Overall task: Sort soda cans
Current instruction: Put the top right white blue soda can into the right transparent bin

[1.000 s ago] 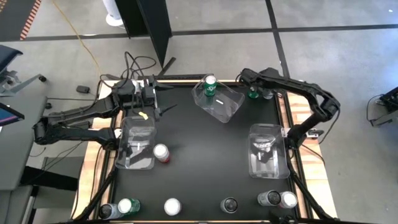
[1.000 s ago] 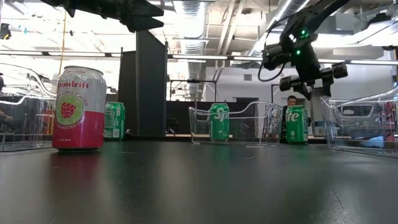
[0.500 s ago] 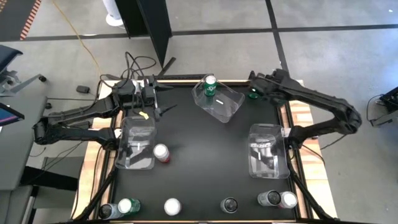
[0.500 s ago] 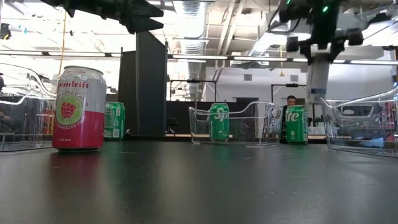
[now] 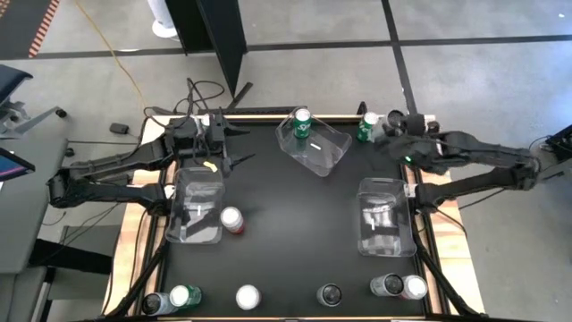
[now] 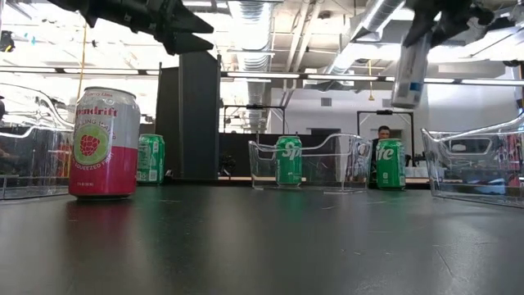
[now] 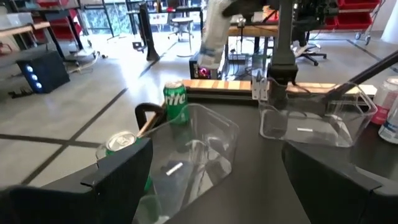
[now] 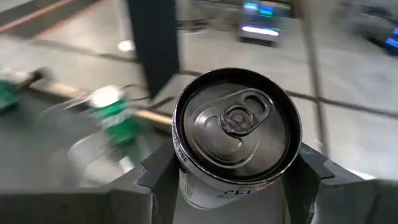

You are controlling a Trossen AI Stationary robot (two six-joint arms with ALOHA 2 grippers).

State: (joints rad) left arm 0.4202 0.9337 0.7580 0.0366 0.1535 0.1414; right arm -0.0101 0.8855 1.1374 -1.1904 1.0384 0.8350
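Silver-top can: white/grey can (image 8: 235, 144) clamped between the right gripper's (image 8: 233, 171) 2 fingers, lid up; the low view shows it (image 6: 409, 70) lifted well clear of the table.
Right gripper position: far right corner of the table in the high view (image 5: 393, 130), just beside a standing green can (image 5: 367, 126).
Left gripper: (image 7: 211, 180) hovers over the far left of the table, fingers spread, nothing between them.
Bins: 3 clear bins. Far-centre bin (image 5: 313, 143) has 1 green can (image 5: 302, 122); right bin (image 5: 386, 215) sits near the held can's side; left bin (image 5: 197, 207) has a pink can (image 5: 231, 219) just outside it.
Remaining: 6 cans lined up along the near edge (image 5: 286, 295).
Step judged: carry the held can to its bin, probably the right one.
How to do it well: keep the can upright, stay high enough to clear the bin wall, centre over the opening, lower before letting go.
Risk: clipping the green can beside it on the swing out.
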